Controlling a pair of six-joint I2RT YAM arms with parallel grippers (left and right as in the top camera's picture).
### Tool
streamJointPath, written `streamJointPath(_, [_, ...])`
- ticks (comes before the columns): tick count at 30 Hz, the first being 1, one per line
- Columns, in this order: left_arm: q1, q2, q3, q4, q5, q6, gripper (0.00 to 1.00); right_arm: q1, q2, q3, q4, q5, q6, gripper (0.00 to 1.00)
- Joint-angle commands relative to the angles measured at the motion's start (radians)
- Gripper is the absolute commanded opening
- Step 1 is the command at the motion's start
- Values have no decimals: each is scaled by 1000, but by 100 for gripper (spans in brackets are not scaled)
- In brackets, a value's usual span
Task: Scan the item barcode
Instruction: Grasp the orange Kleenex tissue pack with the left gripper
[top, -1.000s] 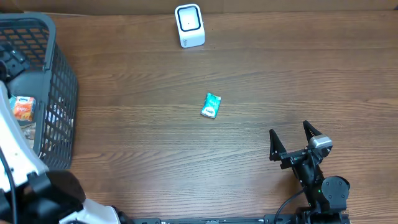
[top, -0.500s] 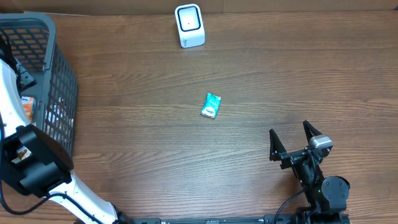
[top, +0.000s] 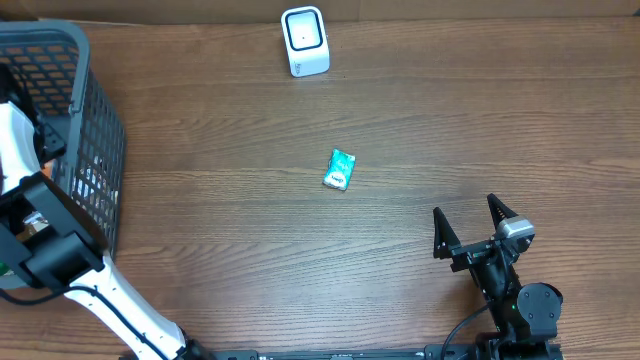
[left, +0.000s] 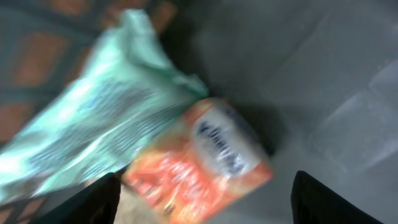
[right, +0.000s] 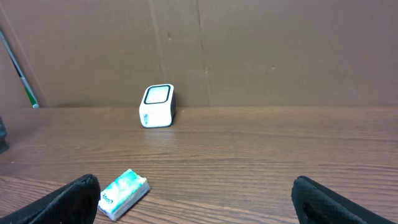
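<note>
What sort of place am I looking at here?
Probably a mock shop checkout on a test bench: a white barcode scanner stands at the far edge of the wooden table, a dark mesh basket holds an orange packet, and a teal packet lies loose mid-table.

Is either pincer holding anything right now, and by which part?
Nothing is held. The left pincer hangs open over a blurred orange packet in the basket, not clamped on it; the right pincer is open and empty.

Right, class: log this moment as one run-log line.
left gripper: open, in basket over orange packet | right gripper: open, empty | teal packet: on table, apart from scanner
</note>
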Motion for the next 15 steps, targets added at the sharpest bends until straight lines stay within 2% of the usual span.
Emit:
streamJointPath(1, [6,64,-2,13,60,95,70,3,-8,-11,6,-5,4,100])
streamJointPath(4, [6,95,-2,10,66,100,69,3,-8,-11,6,-5,4,100])
streamJointPath(6, [6,103,-2,-1,66,99,65,3,-8,-11,6,-5,4,100])
streamJointPath(7, [6,103,-2,-4,66,99,52,3,-8,-11,6,-5,4,100])
streamJointPath(9, [6,103,-2,-4,66,99,19,3,-8,-11,6,-5,4,100])
streamJointPath(11, [6,103,-2,-6,66,98,4,3,-8,-11,6,-5,4,100])
streamJointPath(15, [2,103,-2,-22,66,98,4,3,-8,-11,6,-5,4,100])
